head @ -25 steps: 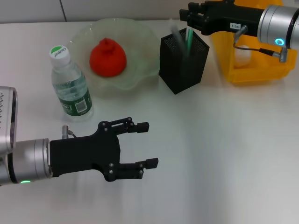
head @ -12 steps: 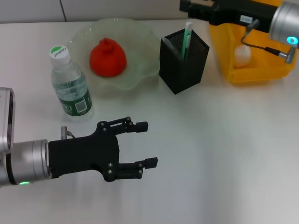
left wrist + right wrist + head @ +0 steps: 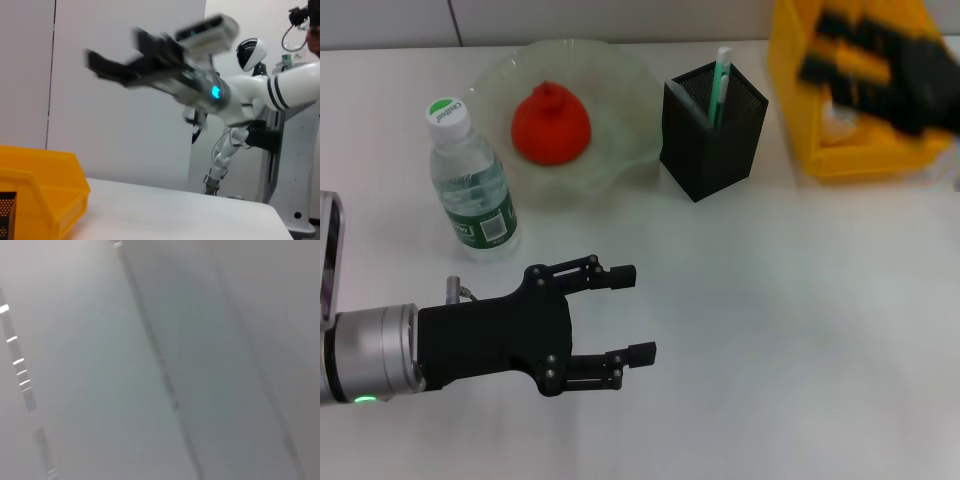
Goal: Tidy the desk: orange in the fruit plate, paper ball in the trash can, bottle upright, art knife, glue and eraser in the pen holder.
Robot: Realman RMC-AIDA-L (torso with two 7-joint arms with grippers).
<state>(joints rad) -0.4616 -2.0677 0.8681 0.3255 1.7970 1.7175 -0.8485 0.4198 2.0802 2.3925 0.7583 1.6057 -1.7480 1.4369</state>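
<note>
The red-orange orange [image 3: 550,123] lies in the pale-green fruit plate [image 3: 620,150]. To its left the bottle [image 3: 470,185] stands upright, cap on. A white-and-green stick [image 3: 722,75] pokes out of the black mesh pen holder [image 3: 712,130]. The art knife, glue and eraser cannot be told apart or are hidden. A pale lump [image 3: 832,120], possibly the paper ball, shows inside the yellow trash can [image 3: 850,160]. My right gripper [image 3: 840,55] is a motion-blurred shape above the can, seen from the left wrist as right gripper [image 3: 107,62]. My left gripper [image 3: 633,311] hovers open and holds nothing over the near table.
White tabletop [image 3: 780,330] stretches in front of the holder and can. The trash can [image 3: 40,185] fills the lower corner of the left wrist view, with a room wall and a white robot body [image 3: 250,100] behind. The right wrist view gives only grey blur.
My right arm swung from above the pen holder to the right, over the trash can, and rose, now blurred. The left gripper stayed in place, still open.
</note>
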